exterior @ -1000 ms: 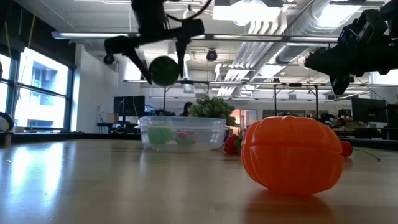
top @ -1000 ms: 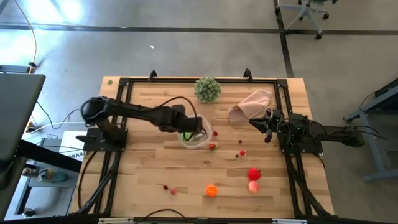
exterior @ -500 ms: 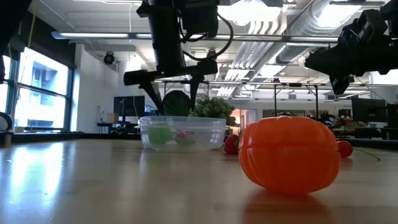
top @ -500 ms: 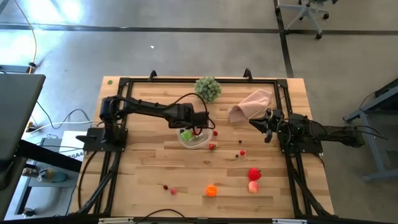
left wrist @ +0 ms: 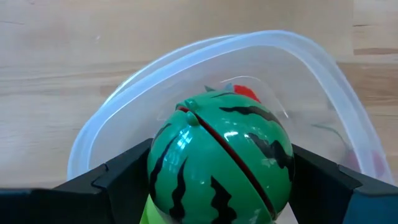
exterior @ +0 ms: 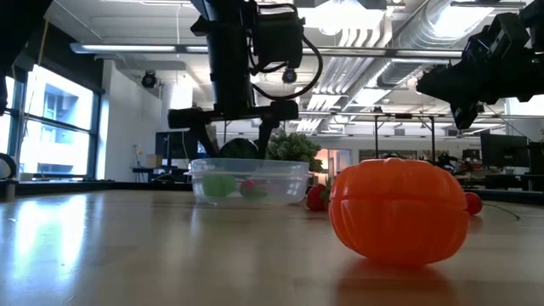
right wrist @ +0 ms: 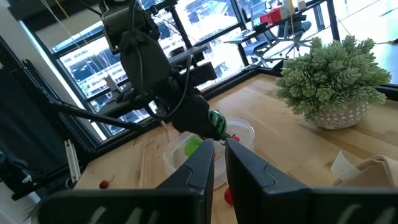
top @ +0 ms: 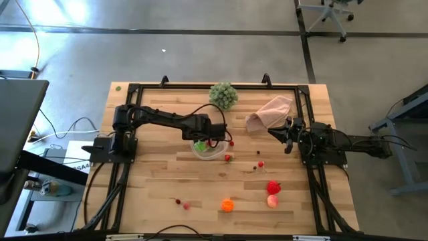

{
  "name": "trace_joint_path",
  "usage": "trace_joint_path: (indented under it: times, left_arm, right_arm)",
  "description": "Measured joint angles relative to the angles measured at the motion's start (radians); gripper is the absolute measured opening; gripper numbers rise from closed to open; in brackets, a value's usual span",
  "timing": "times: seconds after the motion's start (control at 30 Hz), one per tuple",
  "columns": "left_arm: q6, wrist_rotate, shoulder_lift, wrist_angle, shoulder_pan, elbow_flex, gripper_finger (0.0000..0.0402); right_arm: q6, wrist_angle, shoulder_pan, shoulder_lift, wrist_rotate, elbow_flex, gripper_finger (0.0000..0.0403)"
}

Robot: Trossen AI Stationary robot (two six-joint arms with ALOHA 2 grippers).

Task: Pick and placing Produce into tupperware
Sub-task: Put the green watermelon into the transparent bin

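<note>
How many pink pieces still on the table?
2: a pink piece beside the red piece, a smaller pink one left of the orange piece. Others may be hidden.

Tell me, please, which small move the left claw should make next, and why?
Probably open and release. The left claw holds the striped watermelon right above the clear tupperware, which already contains a light green piece, so it should drop inside.

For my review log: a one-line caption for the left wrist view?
Left pincer holds striped watermelon over the clear tupperware.
</note>
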Motion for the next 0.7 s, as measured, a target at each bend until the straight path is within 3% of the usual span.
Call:
trace_joint_path:
  times: [0.7]
  left_arm:
    - [-0.001, 0.024, 0.000, 0.011, 0.000, -0.030, 0.0313]
  right_arm:
    - [0.000, 0.000, 0.000, 0.000, 0.000, 0.000, 0.0030]
